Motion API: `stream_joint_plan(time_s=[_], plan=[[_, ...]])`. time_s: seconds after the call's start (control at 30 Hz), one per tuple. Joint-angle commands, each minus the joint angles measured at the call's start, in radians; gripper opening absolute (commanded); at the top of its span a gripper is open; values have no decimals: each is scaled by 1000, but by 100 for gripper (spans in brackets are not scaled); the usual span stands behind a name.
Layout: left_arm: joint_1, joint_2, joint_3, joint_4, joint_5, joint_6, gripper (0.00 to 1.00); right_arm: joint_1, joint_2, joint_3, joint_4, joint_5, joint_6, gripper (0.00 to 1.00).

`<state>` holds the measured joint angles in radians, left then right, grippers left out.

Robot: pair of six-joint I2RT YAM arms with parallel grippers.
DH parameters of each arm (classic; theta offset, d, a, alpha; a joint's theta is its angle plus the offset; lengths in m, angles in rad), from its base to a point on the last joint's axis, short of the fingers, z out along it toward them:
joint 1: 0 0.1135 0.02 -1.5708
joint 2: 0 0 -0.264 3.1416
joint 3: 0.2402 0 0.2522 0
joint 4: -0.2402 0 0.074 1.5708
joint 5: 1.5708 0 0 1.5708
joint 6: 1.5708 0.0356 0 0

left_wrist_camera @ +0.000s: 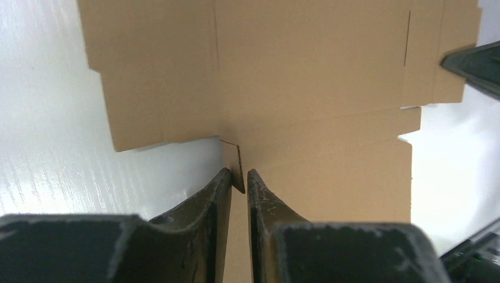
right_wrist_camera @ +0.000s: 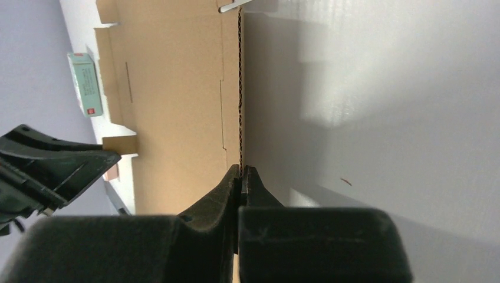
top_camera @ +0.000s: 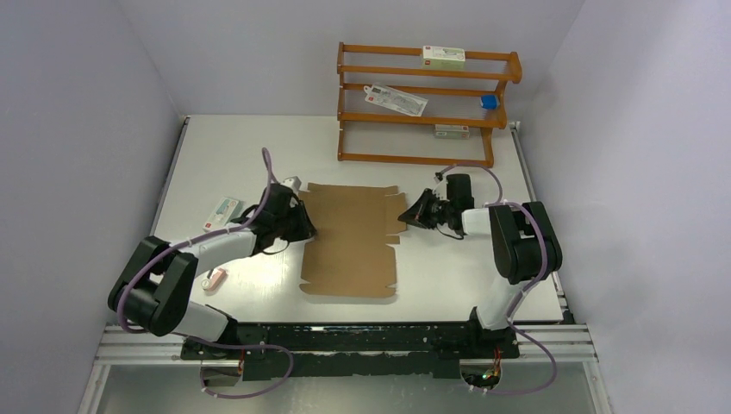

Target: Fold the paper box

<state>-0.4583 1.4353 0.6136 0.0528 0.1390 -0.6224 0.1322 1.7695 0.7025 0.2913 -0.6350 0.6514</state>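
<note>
Paper box (top_camera: 352, 240) lies lengthwise between the arms: left gripper (left_wrist_camera: 238, 180) is closing around its left tab; right gripper (right_wrist_camera: 242, 174), closed, sits at its right edge.

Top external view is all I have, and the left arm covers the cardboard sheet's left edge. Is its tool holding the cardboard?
Observer: Not yet. In the left wrist view, the left tool is still closing on a small tab of the paper box, which sits between its fingers.
Operator: And the right tool, open or shut?
Observer: Shut. The right wrist view shows the right tool with its fingers pressed together, no gap.
Operator: Is it gripping the sheet?
Observer: Its tip meets the sheet's corrugated edge; no cardboard shows between the fingers.
</note>
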Motion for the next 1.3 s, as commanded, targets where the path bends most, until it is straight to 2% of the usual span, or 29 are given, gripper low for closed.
stream_joint_plan(time_s=[0.0,0.13,0.27,0.37,0.53,0.7,0.93,1.27], plan=[[-69,6,82,-120,-160,86,19,46,-39,45,-113,84,-76,0],[-77,11,82,-123,-175,83,11,64,-56,64,-150,114,-97,1],[-77,0,71,-117,-163,50,5,57,-87,69,-170,107,-108,11],[-73,-18,65,-107,-162,28,5,43,-122,56,-177,104,-111,28],[-16,-65,47,-93,-118,-2,5,-14,-189,0,-163,63,-109,50],[52,-88,21,-61,-20,-41,5,-40,-252,-57,-155,19,-104,63],[86,-104,1,-3,57,-96,5,-33,-272,-188,13,-31,22,66],[148,-167,-63,69,138,-202,5,-1,-232,-273,178,25,175,67]])
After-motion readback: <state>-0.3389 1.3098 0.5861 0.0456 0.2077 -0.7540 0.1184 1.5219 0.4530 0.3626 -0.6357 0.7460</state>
